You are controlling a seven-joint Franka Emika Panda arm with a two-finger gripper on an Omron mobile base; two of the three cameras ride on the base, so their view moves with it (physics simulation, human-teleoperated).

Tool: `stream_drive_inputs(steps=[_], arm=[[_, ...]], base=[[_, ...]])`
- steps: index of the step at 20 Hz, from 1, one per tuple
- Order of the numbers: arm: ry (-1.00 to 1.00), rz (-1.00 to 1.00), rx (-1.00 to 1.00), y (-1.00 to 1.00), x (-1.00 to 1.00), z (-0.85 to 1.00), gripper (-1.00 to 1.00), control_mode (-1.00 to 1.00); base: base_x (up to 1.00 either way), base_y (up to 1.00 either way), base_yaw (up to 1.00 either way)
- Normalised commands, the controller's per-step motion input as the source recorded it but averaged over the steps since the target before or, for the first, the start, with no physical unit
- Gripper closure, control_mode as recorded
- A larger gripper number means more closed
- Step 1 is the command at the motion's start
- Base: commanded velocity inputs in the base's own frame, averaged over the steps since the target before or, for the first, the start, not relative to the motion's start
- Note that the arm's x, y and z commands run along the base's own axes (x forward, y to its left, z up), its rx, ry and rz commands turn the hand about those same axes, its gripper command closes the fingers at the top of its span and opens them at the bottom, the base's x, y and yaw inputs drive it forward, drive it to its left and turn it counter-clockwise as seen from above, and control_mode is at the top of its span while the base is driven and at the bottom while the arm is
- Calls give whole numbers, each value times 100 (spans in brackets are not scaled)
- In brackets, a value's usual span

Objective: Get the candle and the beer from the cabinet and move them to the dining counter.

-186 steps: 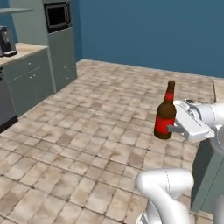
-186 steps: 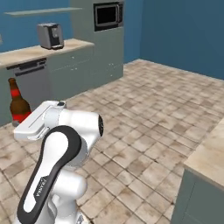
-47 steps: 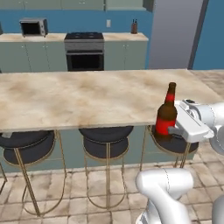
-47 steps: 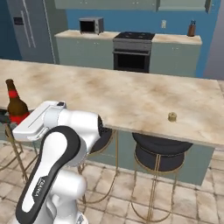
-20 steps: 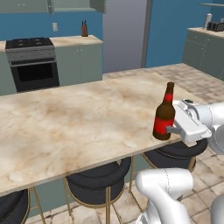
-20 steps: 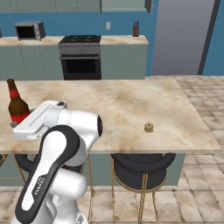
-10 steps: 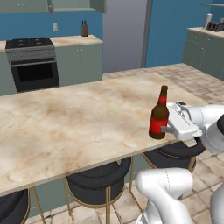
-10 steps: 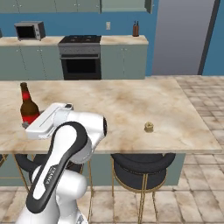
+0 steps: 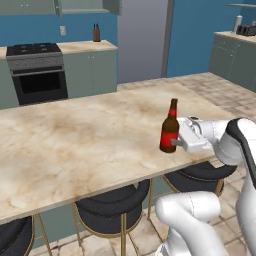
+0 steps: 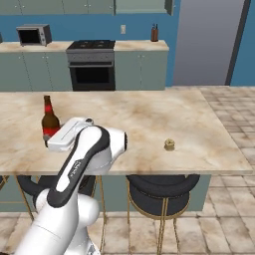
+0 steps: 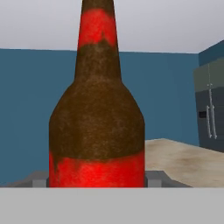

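Beer [image 9: 169, 134] now upright over the dining counter [image 9: 75, 145], carried forward from beside the near edge.
Base view unchanged over the last second; arm reaches further across the marble top. Gripper [image 9: 178, 140] is clamped on the bottle's lower body at the red label, bottle vertical; bottom at or just above the counter surface, contact cannot be told. Hand view: bottle [image 11: 97, 118] close up between the fingers, red label low, reddish neck above. Candle [image 10: 170, 144] sits on the same top, well apart to the right of the bottle [image 10: 49, 122], near the near edge. Black stools [image 9: 112, 210] tucked under the near side. Stove [image 10: 91, 63] at the far wall.
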Motion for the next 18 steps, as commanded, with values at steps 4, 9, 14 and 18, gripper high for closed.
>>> stream_drive_inputs(steps=[4,9,14,18], arm=[[2,1,-2,-6,76,-54,100,-100],[0,0,-6,0,76,-53,100,-100],[-1,0,-7,2,70,-39,100,-100],[0,0,-1,3,68,-22,100,-100]], base=[[0,0,0],[0,0,0],[0,0,0],[0,0,0]])
